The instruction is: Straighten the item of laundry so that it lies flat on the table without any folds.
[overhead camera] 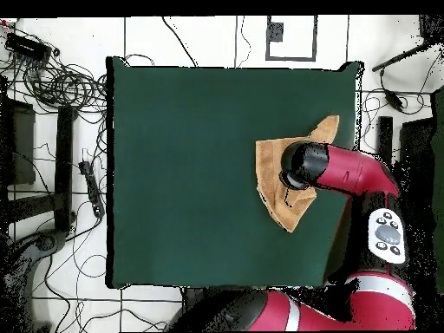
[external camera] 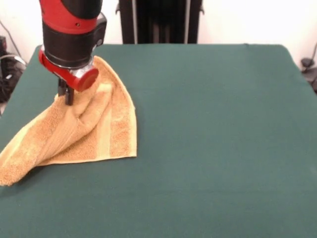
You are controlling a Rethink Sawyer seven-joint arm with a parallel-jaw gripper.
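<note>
Seen from the front: gripper (external camera: 68,95) down on the towel (external camera: 84,131) near the left side of the table (external camera: 213,124), dark tips sunk into a raised ridge of the cloth, pinched on it. Towel bunched and lifted into a peak under the tips, with folds running down and out from there. One long corner trailing toward the near left edge of the table, close to the rim; another portion lying flat to the right, with a paler band along its right side and a straight lower hem. Far corner tucked behind the red and black wrist. From overhead: arm (overhead camera: 347,169) reaching in from the right and covering the middle of the towel (overhead camera: 270,165), the gripper hidden beneath it. Towel near the table's (overhead camera: 191,173) right edge, one corner pointing toward the upper right, another toward the bottom, still creased and folded over itself.
</note>
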